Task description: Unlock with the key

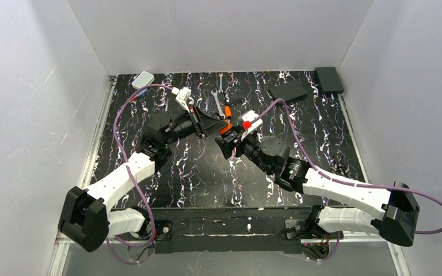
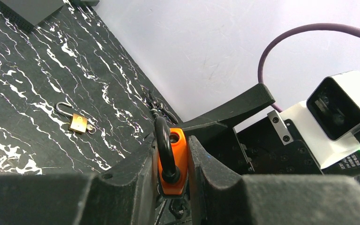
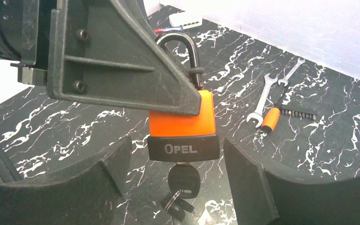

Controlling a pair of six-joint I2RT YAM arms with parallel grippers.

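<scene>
An orange padlock (image 3: 183,119) with a black "OPEL" base and a black shackle (image 3: 187,49) hangs above the table. My left gripper (image 2: 172,159) is shut on its orange body (image 2: 174,161). In the top view that gripper (image 1: 214,125) meets the padlock (image 1: 225,128) mid-table. The key (image 3: 183,180) sits in the padlock's underside, its dark head down, with a ring and a second dark key (image 3: 176,206) dangling from it. My right gripper (image 3: 176,161) is open, one finger on each side of the padlock base and key, touching neither. In the top view the right gripper (image 1: 231,140) is just below the padlock.
A small brass padlock (image 2: 77,123) lies on the marbled table. Two silver wrenches (image 3: 262,101), an orange-handled screwdriver (image 3: 271,117) and a bit strip (image 3: 297,112) lie behind. A white box (image 1: 143,79) and two black boxes (image 1: 288,91) stand at the back edge.
</scene>
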